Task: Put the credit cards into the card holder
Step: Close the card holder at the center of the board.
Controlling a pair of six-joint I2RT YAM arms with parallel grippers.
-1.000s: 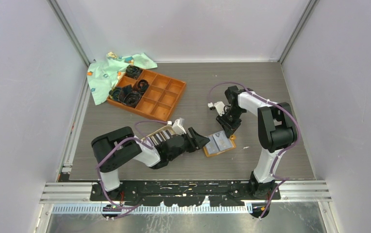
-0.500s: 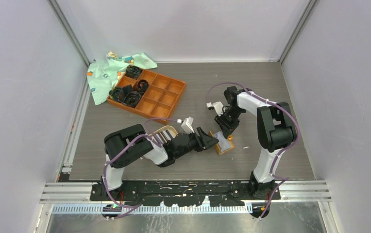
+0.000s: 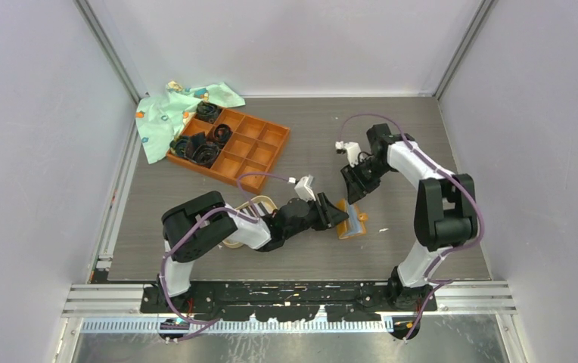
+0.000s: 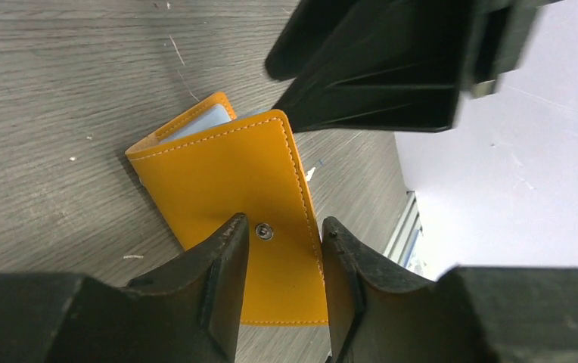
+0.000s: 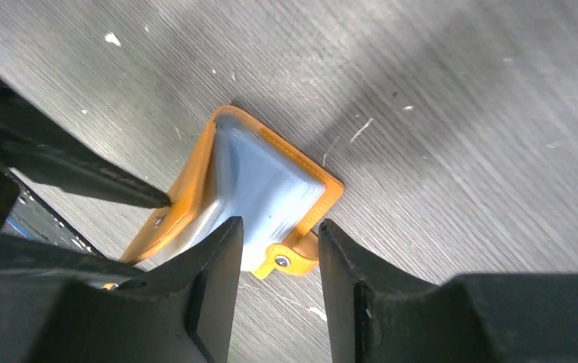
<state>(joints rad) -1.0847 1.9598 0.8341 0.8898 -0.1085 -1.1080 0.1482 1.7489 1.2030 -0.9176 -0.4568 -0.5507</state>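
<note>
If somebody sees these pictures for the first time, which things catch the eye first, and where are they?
First comes the orange card holder, half folded on the table right of centre, with the left gripper at its cover and the right gripper close above it, both with jaws apart. Next, at the far left, is the orange compartment tray with dark coils in some compartments, next to a green patterned cloth.
</note>
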